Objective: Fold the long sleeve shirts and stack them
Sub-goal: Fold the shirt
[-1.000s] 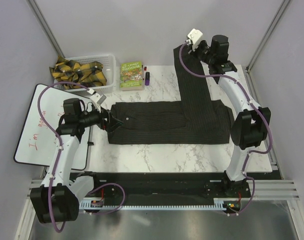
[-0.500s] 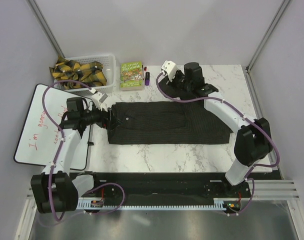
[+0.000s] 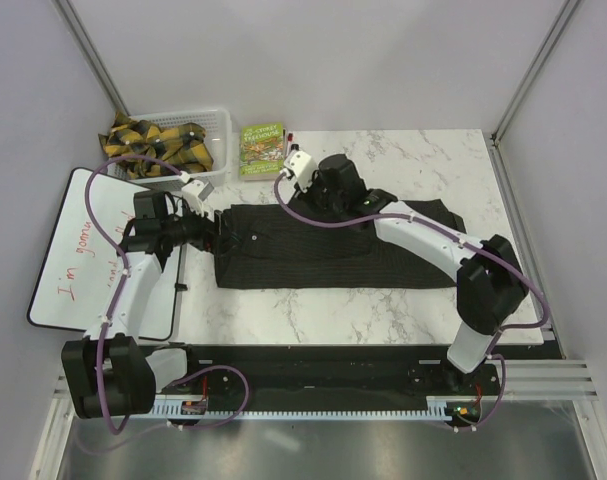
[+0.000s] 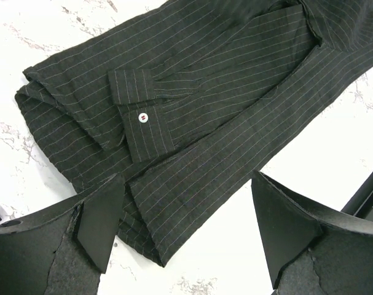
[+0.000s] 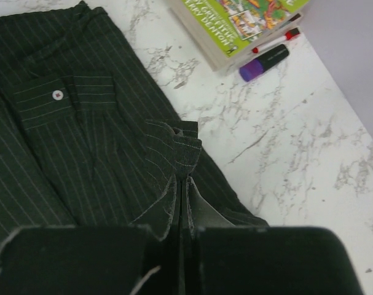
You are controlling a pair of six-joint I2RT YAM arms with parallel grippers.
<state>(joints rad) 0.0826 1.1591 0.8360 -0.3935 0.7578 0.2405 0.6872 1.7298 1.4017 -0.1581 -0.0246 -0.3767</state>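
A black pinstriped long sleeve shirt (image 3: 333,255) lies as a long band across the marble table, one cuff with a white button (image 4: 142,117) folded onto its left end. My right gripper (image 3: 318,193) is shut on the other sleeve's cuff (image 5: 180,153) and holds it over the shirt's upper left part. My left gripper (image 3: 218,240) is open at the shirt's left end, its fingers (image 4: 100,224) spread either side of the shirt's corner (image 4: 174,203), holding nothing.
A white basket (image 3: 221,130) of yellow-black plaid cloth stands at the back left. A green book (image 3: 262,148) with a purple marker (image 5: 264,62) and a red pen lies behind the shirt. A whiteboard (image 3: 83,255) lies at the table's left edge.
My right gripper has carried the sleeve from the back middle of the table leftward and down over the shirt body. The left gripper has stayed at the shirt's left end.
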